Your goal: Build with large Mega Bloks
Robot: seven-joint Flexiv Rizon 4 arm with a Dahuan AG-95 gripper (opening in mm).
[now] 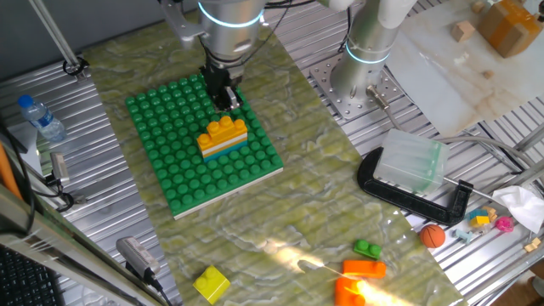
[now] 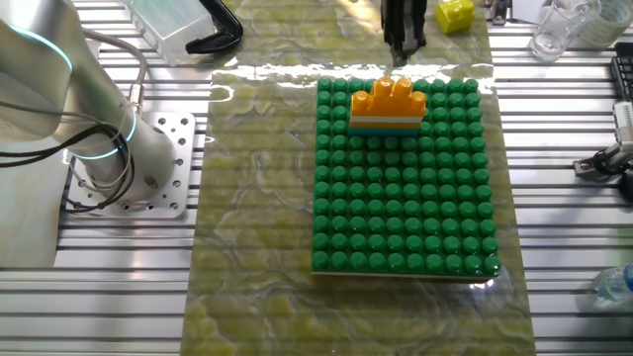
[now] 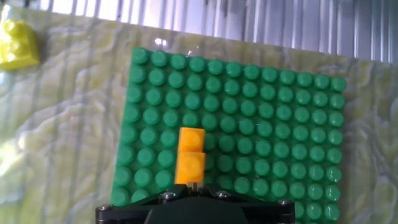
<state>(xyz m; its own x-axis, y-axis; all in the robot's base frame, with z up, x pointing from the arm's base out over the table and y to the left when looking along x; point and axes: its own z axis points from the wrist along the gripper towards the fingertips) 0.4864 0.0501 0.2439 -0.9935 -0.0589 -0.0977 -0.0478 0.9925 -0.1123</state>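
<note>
Shiny metal slats make the worktop point(image 1: 102, 280), with a green wavy mat on it. Nearest lie loose bricks: one yellow brick point(image 1: 211, 283), one small green brick point(image 1: 368, 249) and one orange brick point(image 1: 364, 269). Farther back, one green studded plate point(image 1: 170, 170) holds one stack point(image 1: 223, 137), its long side running across the plate. The claw point(image 1: 226, 96) hangs just behind the stack; I cannot tell if it is clenched.

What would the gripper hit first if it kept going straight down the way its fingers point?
Most likely the orange block topping the small stack on the green baseplate, or the studs right beside it. The gripper hangs close by; depth is unclear.
</note>
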